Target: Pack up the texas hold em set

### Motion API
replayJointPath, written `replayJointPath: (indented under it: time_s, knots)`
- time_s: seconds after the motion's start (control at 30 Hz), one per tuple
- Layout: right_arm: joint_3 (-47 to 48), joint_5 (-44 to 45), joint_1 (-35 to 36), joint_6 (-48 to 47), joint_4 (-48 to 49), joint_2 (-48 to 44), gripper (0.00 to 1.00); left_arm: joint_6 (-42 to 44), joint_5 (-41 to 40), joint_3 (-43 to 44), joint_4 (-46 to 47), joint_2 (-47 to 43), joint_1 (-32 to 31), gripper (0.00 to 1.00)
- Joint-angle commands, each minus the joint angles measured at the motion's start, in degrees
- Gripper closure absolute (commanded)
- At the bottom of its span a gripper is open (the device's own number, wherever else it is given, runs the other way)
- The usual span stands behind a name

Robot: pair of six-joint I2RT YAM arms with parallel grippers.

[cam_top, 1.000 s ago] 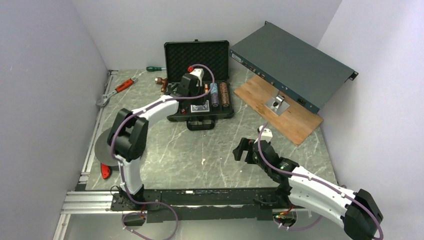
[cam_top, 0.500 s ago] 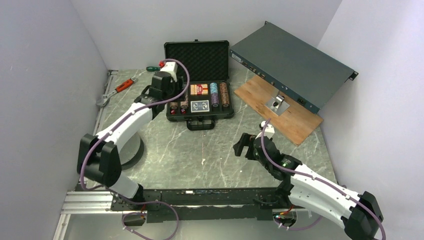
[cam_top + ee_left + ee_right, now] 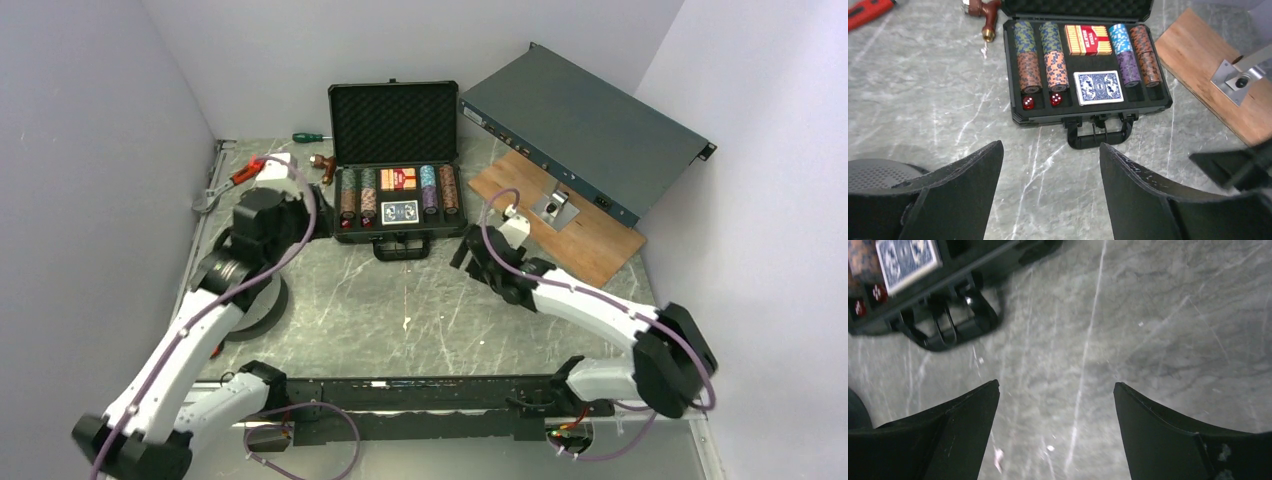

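Observation:
The black case (image 3: 348,234) lies open at the back of the table, its foam lid (image 3: 393,118) upright. Inside it lie striped chip stacks (image 3: 1029,60), a red deck (image 3: 1088,40), a blue deck (image 3: 1098,87) and two red dice (image 3: 1028,103). My left gripper (image 3: 1050,150) is open and holds nothing; it hangs over bare table to the left and front of the case (image 3: 1088,116). My right gripper (image 3: 1055,387) is also open and holds nothing. It sits by the case's front right corner (image 3: 470,250), near the handle (image 3: 950,325).
A long grey-green rack box (image 3: 580,130) leans on a wooden board (image 3: 590,245) at the back right. A red-handled wrench (image 3: 235,175), a green screwdriver (image 3: 308,137) and a brass fitting (image 3: 322,162) lie left of the case. A grey disc (image 3: 262,308) lies under the left arm.
My left arm has drawn back from inside the case to its left and its jaws have opened. My right arm has swung forward from the near table towards the case's front right corner.

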Motion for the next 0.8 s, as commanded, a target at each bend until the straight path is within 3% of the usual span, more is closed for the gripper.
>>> replayJointPath:
  time_s: [0.0, 0.17, 0.3, 0.4, 0.77]
  knots:
    - [9.1, 2.1, -3.1, 7.9, -1.9, 9.5, 0.12, 5.4, 2.5, -1.5, -7.2, -7.8, 0.1, 0.23]
    - [16.3, 0.3, -6.1, 11.4, -1.2, 18.4, 0.15, 11.4, -0.4, -6.1, -10.9, -15.0, 0.1, 0.23]
    - [21.9, 1.3, -7.1, 12.3, -1.4, 24.1, 0.18, 13.1, -3.3, -11.9, -8.2, -20.4, 0.1, 0.23]
    - [25.1, 2.1, -7.9, 12.9, -1.7, 27.7, 0.18, 12.9, -0.9, -15.9, -4.2, -23.5, 0.1, 0.23]
    - [32.2, 4.5, -9.7, 16.0, -2.7, 37.4, 0.23, 12.9, 1.4, -15.8, -4.6, -23.4, 0.2, 0.23]
